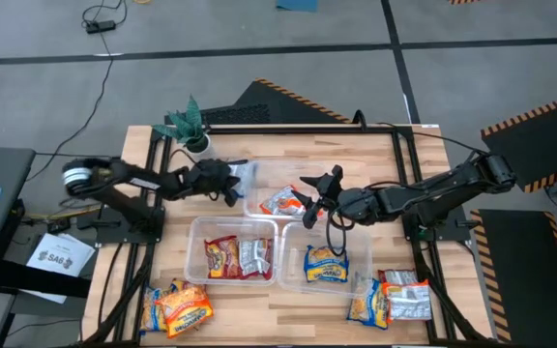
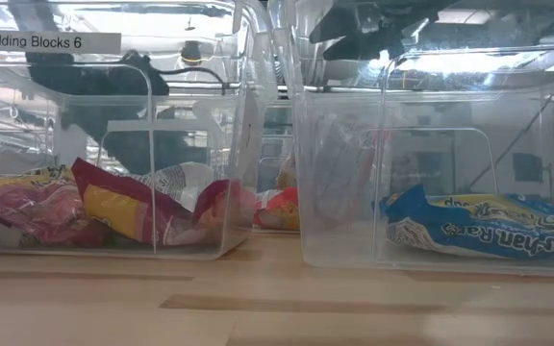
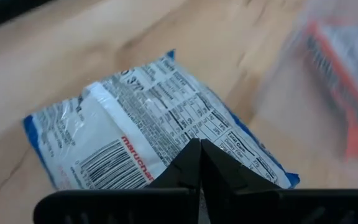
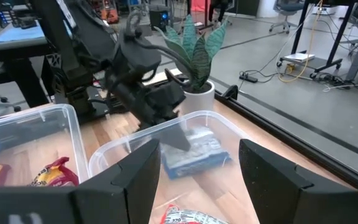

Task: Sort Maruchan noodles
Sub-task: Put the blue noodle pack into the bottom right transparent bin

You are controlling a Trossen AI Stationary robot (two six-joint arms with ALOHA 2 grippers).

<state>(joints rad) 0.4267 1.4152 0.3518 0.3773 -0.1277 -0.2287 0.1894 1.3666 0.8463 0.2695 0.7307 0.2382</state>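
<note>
My left gripper (image 1: 228, 186) is shut on a blue-and-white Maruchan packet (image 1: 244, 176) just left of the far clear tub (image 1: 259, 172). The packet (image 3: 148, 130) shows its printed back with a barcode. My right gripper (image 1: 309, 200) hangs open over the same tub, near an orange-and-white packet (image 1: 283, 201) lying flat inside. The near left tub (image 1: 193, 253) holds red packets (image 1: 237, 256). The near right tub (image 1: 361, 253) holds a yellow-and-blue packet (image 1: 325, 263). In the right wrist view my right gripper (image 4: 201, 180) faces the left gripper (image 4: 151, 99) and its packet (image 4: 194, 152). My left gripper pinches the blue-and-white packet between its two fingers at one short end (image 3: 182, 146), about midway along it. The fingers (image 3: 194, 165) come slanting down from the table's left. The printed back faces up. Whether the packet rests on the table, I cannot tell.
Loose orange packets (image 1: 177, 307) lie at the near left corner, and more packets (image 1: 392, 298) at the near right. A potted plant (image 1: 190, 126) stands at the far left edge. Bare wood (image 1: 259, 319) lies between the two loose heaps.
</note>
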